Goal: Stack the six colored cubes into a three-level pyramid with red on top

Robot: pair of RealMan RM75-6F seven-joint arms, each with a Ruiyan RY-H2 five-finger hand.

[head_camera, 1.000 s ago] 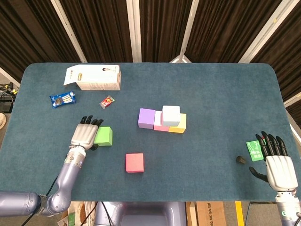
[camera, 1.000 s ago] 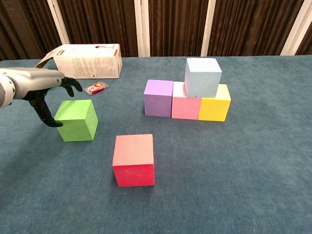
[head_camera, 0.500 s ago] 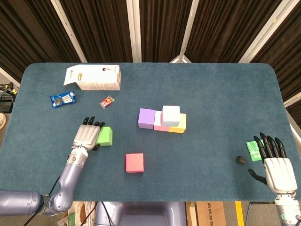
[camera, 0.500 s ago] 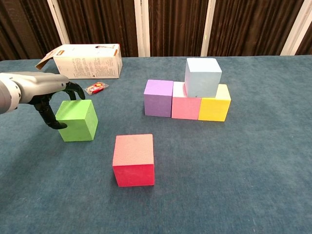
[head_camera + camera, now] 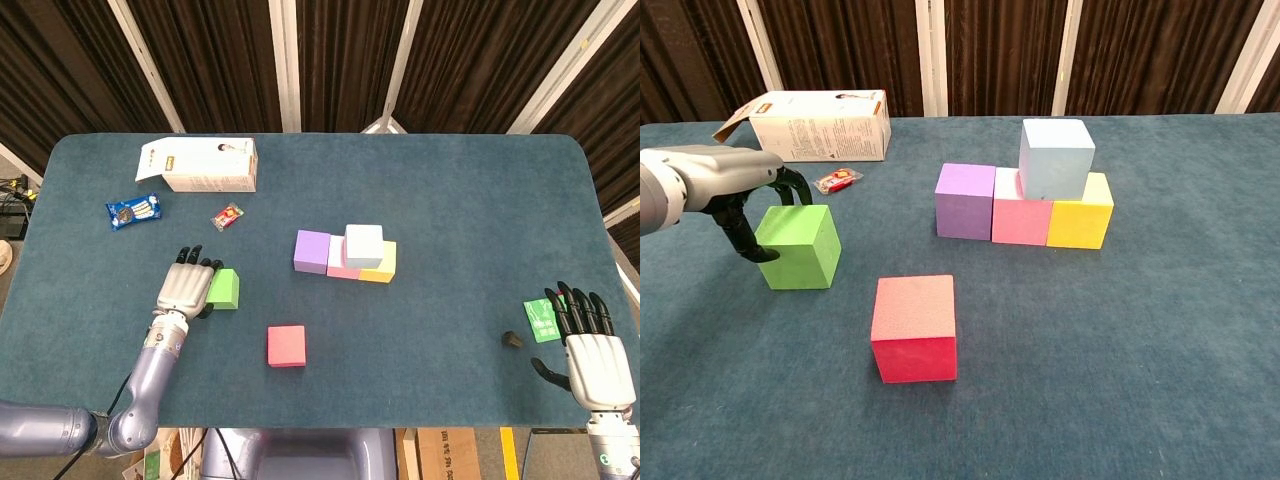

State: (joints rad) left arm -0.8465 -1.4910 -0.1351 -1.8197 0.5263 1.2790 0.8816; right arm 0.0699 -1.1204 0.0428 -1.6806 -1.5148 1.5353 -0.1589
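Green cube sits right at left hand fingers, enclosed from outer side; firm grasp cannot be told. Right hand spread, far off.

No legible text is showing in either view. The white carton is carrying fine print on its side, too small to read. The snack wrappers are showing markings, likewise unreadable.

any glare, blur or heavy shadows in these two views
Head view: even overhead light, no glare, sharp throughout; the cubes cast only faint shadows on the table. Chest view: also sharp, with soft shadows beside the red cube and green cube; the left hand is cut off at the frame edge.
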